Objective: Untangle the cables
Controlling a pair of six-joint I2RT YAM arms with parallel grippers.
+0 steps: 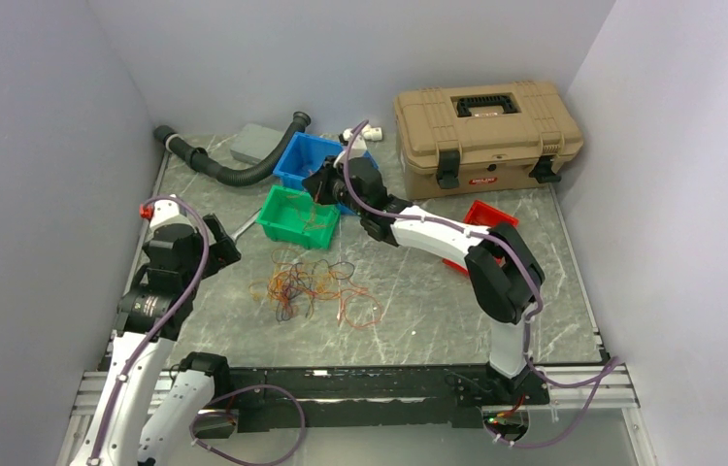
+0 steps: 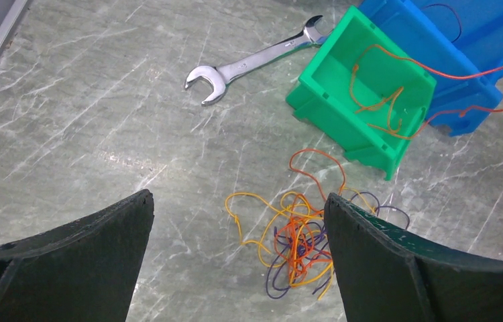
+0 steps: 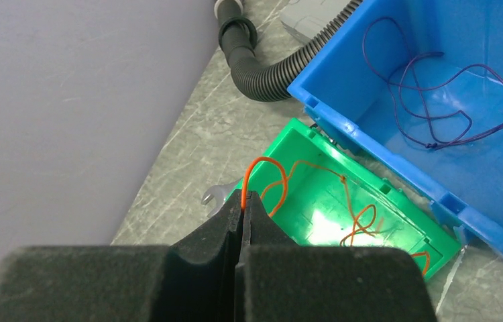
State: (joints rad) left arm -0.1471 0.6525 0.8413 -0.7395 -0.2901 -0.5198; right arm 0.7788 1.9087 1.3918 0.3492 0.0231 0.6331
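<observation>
The left gripper (image 2: 239, 196), jaws wide and empty, hangs to the left of the tangle of cables (image 2: 299, 241) on the table (image 1: 438, 301) as the right gripper (image 3: 243, 201), pinching one orange cable (image 3: 262, 164) above the green bin (image 1: 281, 233), appears mid-drop-off; next it likely needs only to release it cleanly inside.

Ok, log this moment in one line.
right jaws: shut on orange wire trailing into green bin | left jaws: open, empty, facing wire tangle | blue bin: purple wire inside
</observation>
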